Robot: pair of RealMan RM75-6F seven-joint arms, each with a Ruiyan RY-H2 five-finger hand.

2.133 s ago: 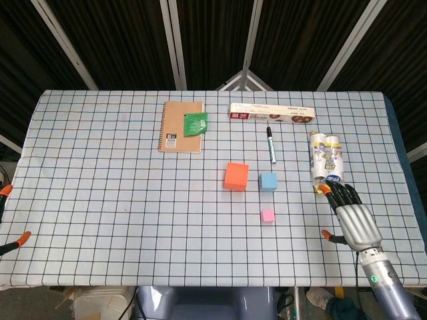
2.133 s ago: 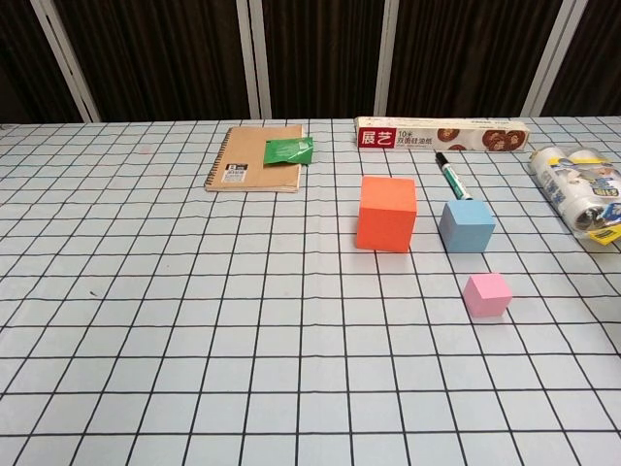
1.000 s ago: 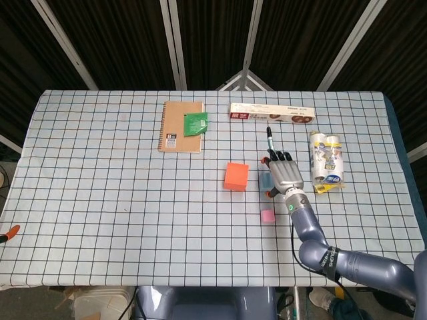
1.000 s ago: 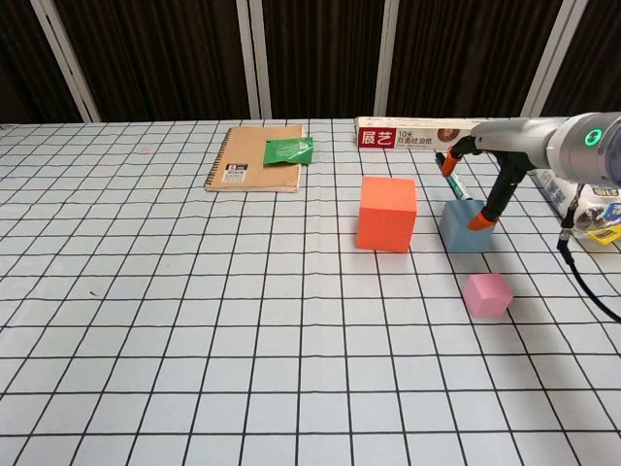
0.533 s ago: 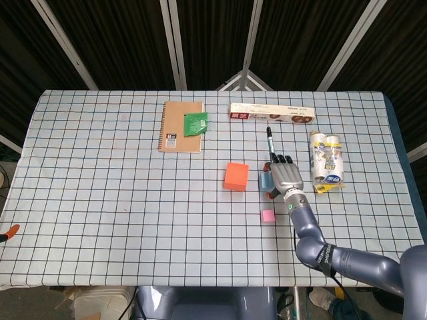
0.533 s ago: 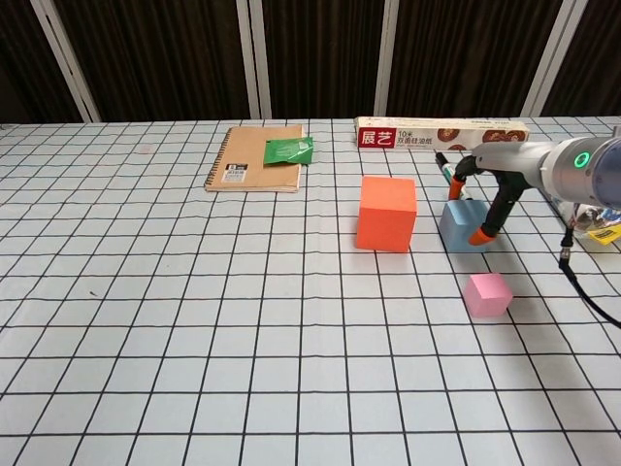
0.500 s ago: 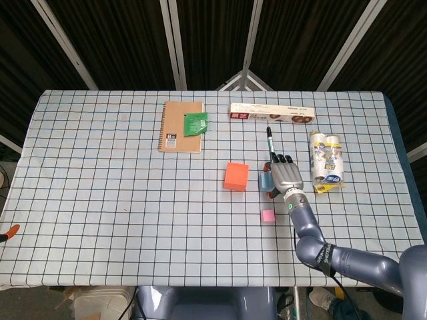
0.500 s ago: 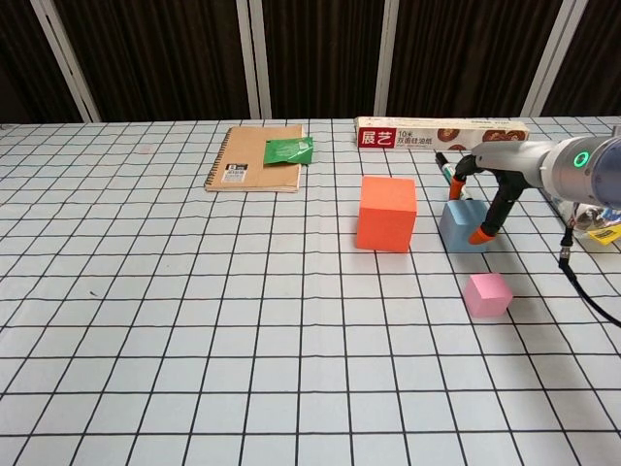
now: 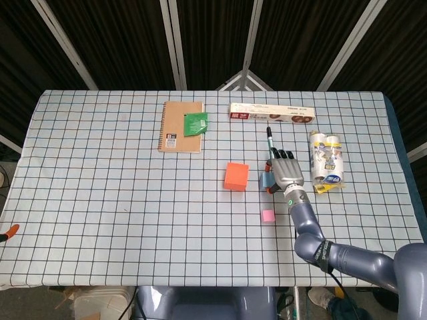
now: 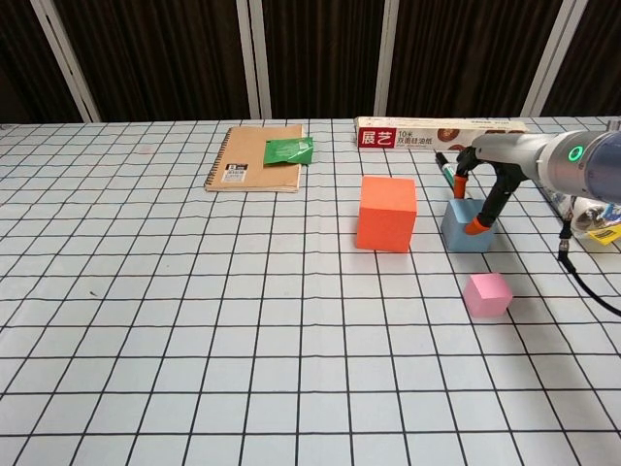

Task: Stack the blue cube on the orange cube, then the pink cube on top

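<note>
My right hand (image 10: pixel 477 190) sits right of centre in the chest view, fingers draped over the blue cube (image 10: pixel 464 229): one orange tip on its near-right face, another at its far top edge. Looks like a pinch on the cube, but it's still flat on the table and I can't tell how firm the hold is. Left hand isn't in either view.

Orange cube (image 10: pixel 386 213) is just left of the blue one, w/ a narrow gap between them. Pink cube (image 10: pixel 486 293) lies nearer the bottom of the frame, a bit right, apart from both.

What could go wrong, imo:
- Grip is high and off to one corner, so the cube may twist or pop out as I lift.
- Orange cube is taller, so I need real clearance; too low a carry and the blue one knocks it sideways.
- The marker pen (image 9: pixel 270 144) lies just behind my fingers in the head view; a far-side finger could snag it & drag it.
- Off-centre release = tilted base, bad for the pink cube later.
</note>
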